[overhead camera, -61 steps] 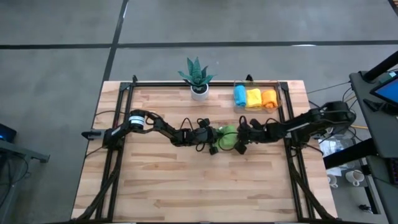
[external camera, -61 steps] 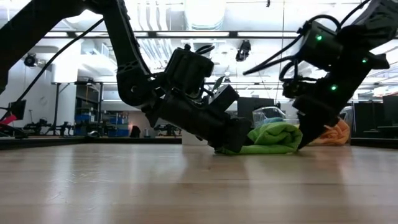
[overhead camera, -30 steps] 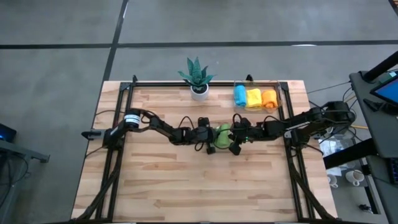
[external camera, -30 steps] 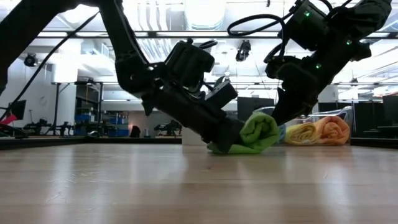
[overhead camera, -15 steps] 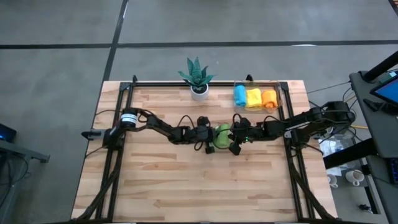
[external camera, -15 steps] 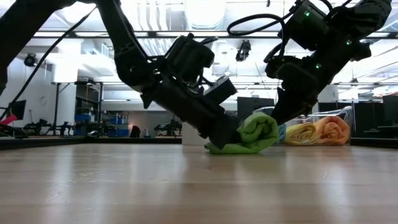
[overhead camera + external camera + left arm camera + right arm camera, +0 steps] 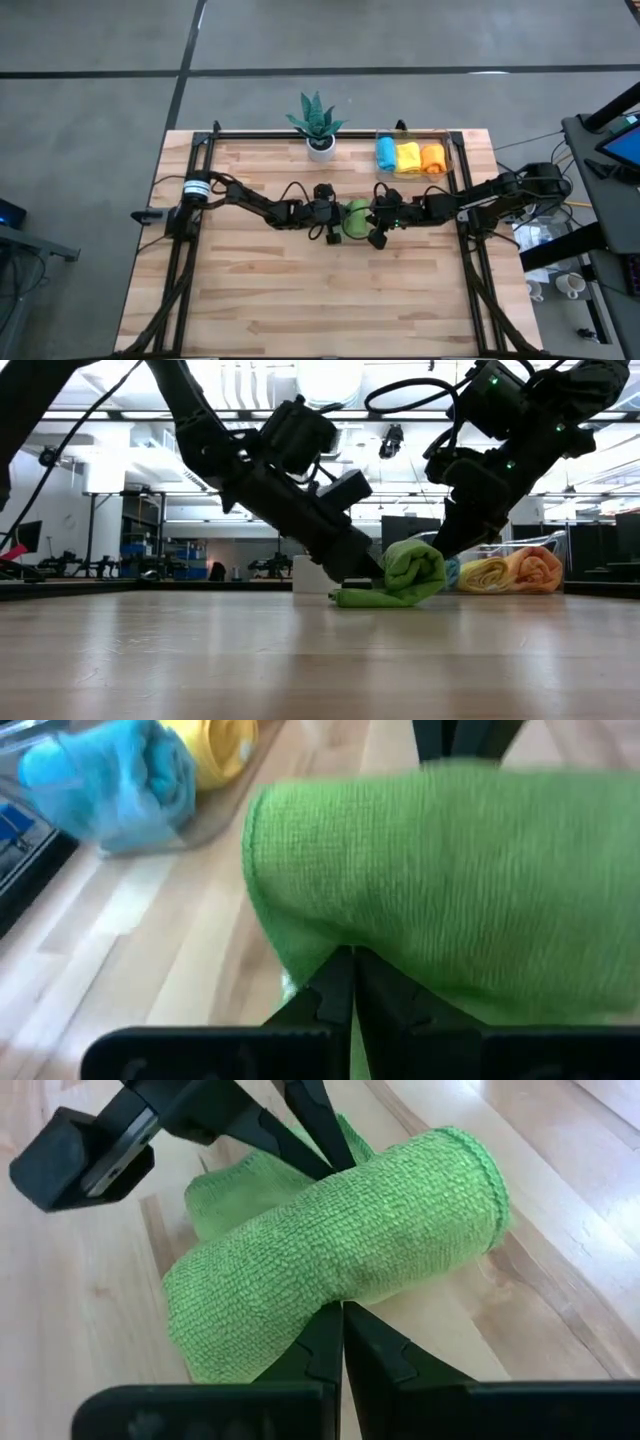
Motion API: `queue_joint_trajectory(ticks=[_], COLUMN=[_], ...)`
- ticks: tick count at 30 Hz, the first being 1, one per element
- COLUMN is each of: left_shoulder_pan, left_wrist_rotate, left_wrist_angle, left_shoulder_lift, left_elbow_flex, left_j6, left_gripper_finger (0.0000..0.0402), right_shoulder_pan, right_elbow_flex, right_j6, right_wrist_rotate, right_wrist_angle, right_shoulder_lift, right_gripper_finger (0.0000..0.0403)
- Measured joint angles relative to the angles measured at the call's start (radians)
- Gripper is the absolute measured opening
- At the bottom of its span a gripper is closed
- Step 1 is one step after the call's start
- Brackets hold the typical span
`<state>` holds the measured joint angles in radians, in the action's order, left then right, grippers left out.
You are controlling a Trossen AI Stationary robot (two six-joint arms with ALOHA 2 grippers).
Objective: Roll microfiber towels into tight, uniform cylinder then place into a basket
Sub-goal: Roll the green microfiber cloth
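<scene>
We see both arms stretched low and inward, meeting near the bench's centre. The left gripper [image 7: 338, 219] reaches from the left, its wrist angled shallowly downward, fingers [image 7: 335, 990] pressed together. The right gripper [image 7: 366, 222] reaches from the right, wrist likewise tilted down, fingers [image 7: 330, 1345] closed tip to tip.

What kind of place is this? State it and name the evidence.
Probably a robotics lab or workshop. A wooden workbench stands on a bare concrete floor, and the low view shows equipment racks under an open ceiling with strip lights.
</scene>
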<state>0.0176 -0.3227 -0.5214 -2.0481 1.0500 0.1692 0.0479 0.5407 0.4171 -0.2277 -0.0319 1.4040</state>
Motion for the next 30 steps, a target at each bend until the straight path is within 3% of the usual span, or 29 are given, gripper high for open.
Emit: queue_joint_trajectory(ticks=[8,11,14,21,30], left_shoulder_pan=[-0.007,-0.009,-0.009,-0.009,-0.017], left_wrist_rotate=[-0.002,0.102,0.177,0.178,0.184], left_wrist_angle=[0.059,0.059,0.045,-0.055,-0.085], left_shoulder_lift=[0.115,0.125,0.1,0.006,-0.017], left_elbow_flex=[-0.057,-0.07,-0.07,-0.06,-0.033], left_j6=[-0.017,-0.081,-0.112,-0.163,-0.168], left_gripper_finger=[0.0,0.0,0.0,0.0,0.0], right_shoulder_pan=[0.0,0.0,0.0,0.0,0.0], right_elbow_flex=[0.0,0.0,0.001,0.002,0.003], right_j6=[-0.008,-0.01,-0.01,-0.01,-0.01], right_wrist_rotate=[0.0,0.0,0.0,0.001,0.002], right_wrist_angle=[-0.004,-0.006,-0.009,-0.011,-0.011], right_shoulder_lift=[0.0,0.0,0.0,0.0,0.0], right_gripper_finger=[0.0008,0.0009,0.0009,0.0009,0.0009])
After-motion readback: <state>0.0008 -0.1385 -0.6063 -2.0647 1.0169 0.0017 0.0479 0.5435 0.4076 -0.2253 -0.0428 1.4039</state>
